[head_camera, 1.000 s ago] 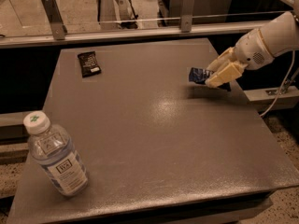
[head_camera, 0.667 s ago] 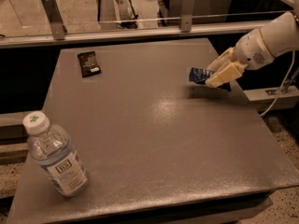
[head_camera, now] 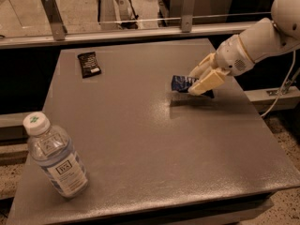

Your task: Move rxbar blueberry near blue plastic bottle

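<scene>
The rxbar blueberry (head_camera: 180, 83), a dark navy wrapper with white print, is held in my gripper (head_camera: 198, 82) just above the grey table (head_camera: 150, 139), at its right side; a shadow lies on the table under it. My cream fingers (head_camera: 207, 82) close on the bar and hide its middle. The blue plastic bottle (head_camera: 55, 154), clear with a white cap bearing a green mark and a white label, stands at the table's front left corner, far from the bar.
A small black wrapper with a white patch (head_camera: 89, 64) lies at the table's back left. A metal rail with posts (head_camera: 117, 32) runs behind the table. My white arm (head_camera: 262, 41) reaches in from the right. A cable (head_camera: 281, 90) hangs at the right.
My gripper with the rxbar has moved left and toward the front, further over the table. The bottle and the black wrapper have not moved.
</scene>
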You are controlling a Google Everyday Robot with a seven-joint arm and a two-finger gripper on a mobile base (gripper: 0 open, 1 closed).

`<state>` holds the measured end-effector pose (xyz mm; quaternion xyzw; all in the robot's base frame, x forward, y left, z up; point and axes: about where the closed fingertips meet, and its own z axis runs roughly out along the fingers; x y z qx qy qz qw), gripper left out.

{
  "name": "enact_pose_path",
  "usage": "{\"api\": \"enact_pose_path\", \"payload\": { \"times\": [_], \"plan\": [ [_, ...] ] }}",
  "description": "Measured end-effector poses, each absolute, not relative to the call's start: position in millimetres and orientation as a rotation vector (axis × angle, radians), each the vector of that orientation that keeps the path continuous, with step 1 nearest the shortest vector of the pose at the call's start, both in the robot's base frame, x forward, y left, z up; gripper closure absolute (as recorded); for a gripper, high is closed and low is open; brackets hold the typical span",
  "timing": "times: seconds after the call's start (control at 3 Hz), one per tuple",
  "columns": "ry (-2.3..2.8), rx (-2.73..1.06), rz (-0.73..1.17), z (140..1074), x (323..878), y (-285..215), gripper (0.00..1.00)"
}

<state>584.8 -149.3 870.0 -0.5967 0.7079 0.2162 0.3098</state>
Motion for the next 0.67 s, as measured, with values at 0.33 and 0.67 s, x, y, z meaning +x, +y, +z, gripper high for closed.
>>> {"api": "enact_pose_path", "payload": {
  "times": [0.33, 0.67],
  "plan": [
    [1.810, -1.630, 0.604, 874, 561, -117, 1.00],
    [1.771, -1.659, 0.669, 872, 531, -87, 1.00]
  ]
}}
